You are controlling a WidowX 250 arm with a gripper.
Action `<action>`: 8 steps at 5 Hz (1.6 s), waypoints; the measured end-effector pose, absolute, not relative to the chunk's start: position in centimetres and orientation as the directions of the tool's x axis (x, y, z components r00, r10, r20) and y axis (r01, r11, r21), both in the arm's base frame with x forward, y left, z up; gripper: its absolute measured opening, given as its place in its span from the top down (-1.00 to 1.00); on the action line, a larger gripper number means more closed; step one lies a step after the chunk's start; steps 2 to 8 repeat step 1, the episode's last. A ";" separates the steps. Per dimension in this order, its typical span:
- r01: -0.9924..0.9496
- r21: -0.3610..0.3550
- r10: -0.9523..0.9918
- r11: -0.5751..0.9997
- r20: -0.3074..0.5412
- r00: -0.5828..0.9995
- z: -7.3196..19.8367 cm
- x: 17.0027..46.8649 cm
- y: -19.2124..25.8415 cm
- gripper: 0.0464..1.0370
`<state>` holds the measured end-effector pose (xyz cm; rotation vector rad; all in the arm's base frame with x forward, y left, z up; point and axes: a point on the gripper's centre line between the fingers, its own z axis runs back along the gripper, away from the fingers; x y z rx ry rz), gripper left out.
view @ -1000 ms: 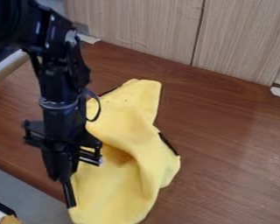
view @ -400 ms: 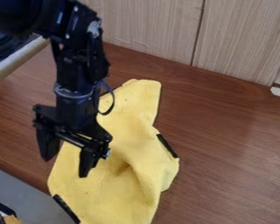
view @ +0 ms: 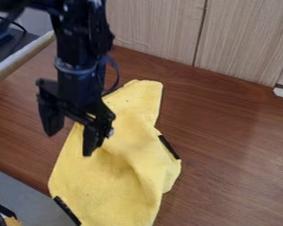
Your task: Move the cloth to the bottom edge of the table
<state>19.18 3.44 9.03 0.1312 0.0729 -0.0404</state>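
"Where's the yellow cloth (view: 123, 176)?"

"Lying creased on the brown table (view: 238, 132), its lower left side, with a black strip (view: 66, 211), at the table's near edge."

"And the tool (view: 70, 143)?"

"Hanging above the cloth's left part, fingers well apart, nothing held."

"Behind all that?"

"Pale wood-grain panels (view: 150, 26) along the table's far side, with a dark seam (view: 200, 35) between two."

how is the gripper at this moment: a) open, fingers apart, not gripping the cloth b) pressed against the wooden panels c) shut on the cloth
A: the gripper has its two fingers spread apart, with the yellow cloth not pinched between them.
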 end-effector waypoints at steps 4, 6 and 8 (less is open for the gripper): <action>0.101 0.126 -0.096 0.987 -0.042 0.994 10.0 20.0 3.4 -0.93; 0.101 0.126 -0.096 0.987 -0.042 0.994 10.0 20.0 3.4 -0.93; 0.101 0.126 -0.096 0.987 -0.042 0.994 10.0 20.0 3.4 -0.93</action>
